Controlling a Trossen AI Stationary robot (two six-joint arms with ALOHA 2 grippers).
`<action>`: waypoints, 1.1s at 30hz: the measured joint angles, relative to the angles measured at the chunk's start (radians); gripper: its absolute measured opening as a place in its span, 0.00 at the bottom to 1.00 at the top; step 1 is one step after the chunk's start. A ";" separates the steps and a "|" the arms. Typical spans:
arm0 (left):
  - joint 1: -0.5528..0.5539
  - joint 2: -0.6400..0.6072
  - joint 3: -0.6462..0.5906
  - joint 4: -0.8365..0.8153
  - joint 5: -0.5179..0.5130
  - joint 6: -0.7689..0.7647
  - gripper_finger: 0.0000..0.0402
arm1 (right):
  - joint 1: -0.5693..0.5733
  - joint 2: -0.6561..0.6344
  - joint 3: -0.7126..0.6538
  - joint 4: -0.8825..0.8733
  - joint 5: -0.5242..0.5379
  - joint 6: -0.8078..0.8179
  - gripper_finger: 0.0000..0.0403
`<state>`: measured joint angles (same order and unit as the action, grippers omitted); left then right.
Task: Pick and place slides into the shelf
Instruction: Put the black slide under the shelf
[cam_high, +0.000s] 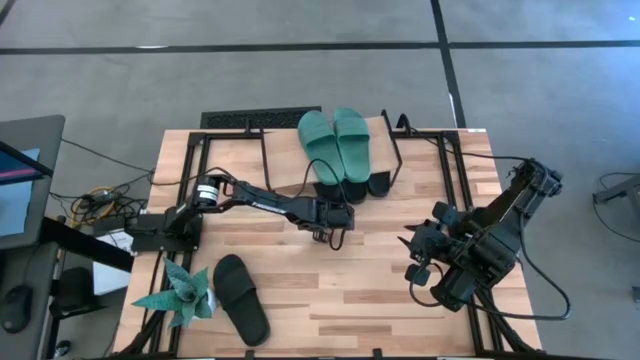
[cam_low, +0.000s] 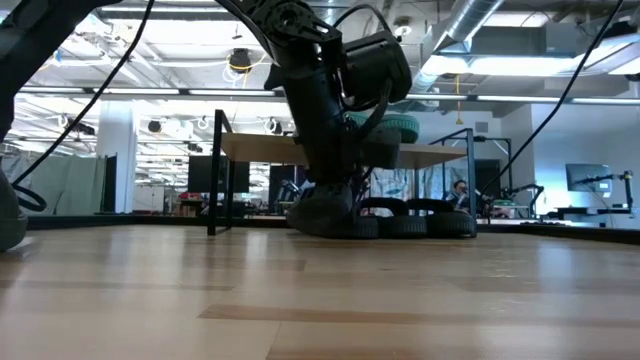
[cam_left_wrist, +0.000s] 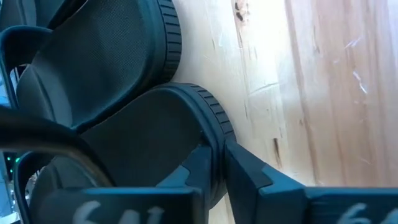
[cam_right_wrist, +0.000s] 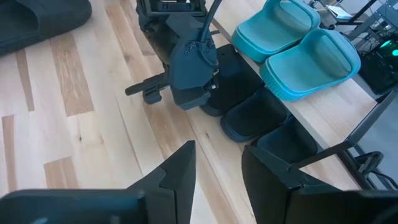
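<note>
Here the left gripper (cam_high: 336, 238) pinches the heel rim of a black slide (cam_left_wrist: 143, 149) at the shelf (cam_high: 290, 160).

Its fingers are almost closed on that slide, which lies on the table (cam_high: 340, 290) under the front edge of the shelf. Two teal slides (cam_high: 338, 143) rest on top of the shelf. Another black slide (cam_high: 241, 298) lies well apart from the shelf, beside a teal paper plant (cam_high: 180, 294). The right gripper (cam_high: 418, 257) waits apart from the shelf, fingers partly open, holding nothing.

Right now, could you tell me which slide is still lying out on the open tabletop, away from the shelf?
The lone black slide beside the paper plant; the other slides sit on or under the shelf.
</note>
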<state>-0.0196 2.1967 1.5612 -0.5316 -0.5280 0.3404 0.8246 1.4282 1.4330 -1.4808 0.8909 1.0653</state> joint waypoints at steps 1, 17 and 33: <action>-0.001 0.000 0.000 -0.002 0.001 -0.006 0.07 | 0.000 0.000 0.000 0.000 0.000 0.000 0.30; -0.020 -0.003 0.002 -0.062 0.017 -0.131 0.24 | 0.000 0.000 0.000 0.001 -0.001 0.000 0.32; -0.048 -0.003 0.001 -0.064 0.021 -0.193 0.47 | 0.000 0.000 0.000 0.001 -0.003 0.000 0.32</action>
<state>-0.0676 2.1937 1.5623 -0.5960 -0.5073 0.1474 0.8246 1.4283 1.4330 -1.4796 0.8883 1.0657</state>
